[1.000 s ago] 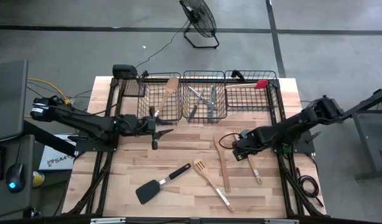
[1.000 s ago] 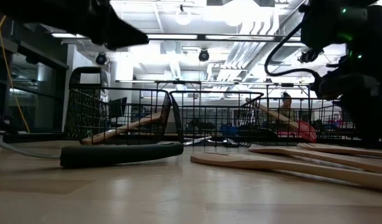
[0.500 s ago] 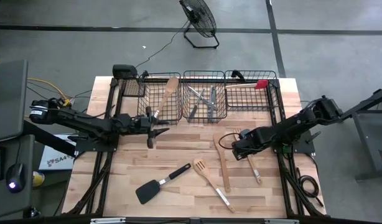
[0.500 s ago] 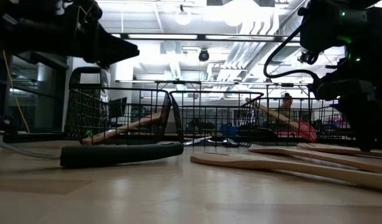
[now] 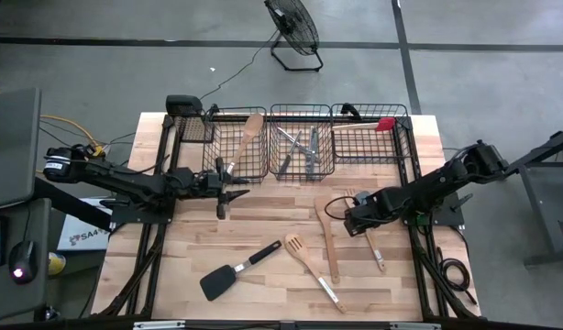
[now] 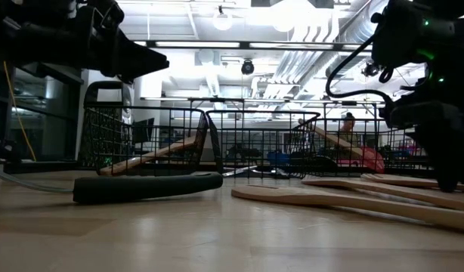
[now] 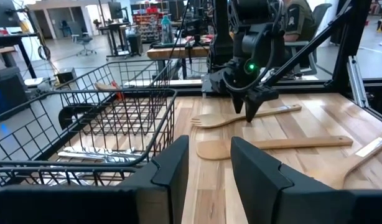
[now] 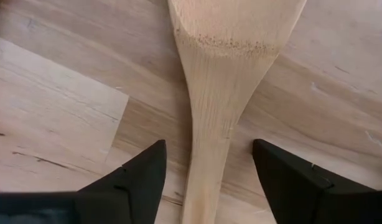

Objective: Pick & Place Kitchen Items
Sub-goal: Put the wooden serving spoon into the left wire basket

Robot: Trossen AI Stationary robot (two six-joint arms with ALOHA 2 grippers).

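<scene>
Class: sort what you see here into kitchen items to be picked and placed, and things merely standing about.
Job:
wooden fork, between the right gripper jaws
wooden spoon
slotted turner
black turner
red spatula, in a basket

Standing about:
fan
computer mouse

Three wire baskets (image 5: 300, 137) stand in a row at the far edge of the tabletop (image 5: 263, 220). Nearer, a turner (image 5: 228, 272) lies left, a slotted turner (image 5: 309, 266) beside it, and a spoon (image 5: 326, 234) further right.
</scene>
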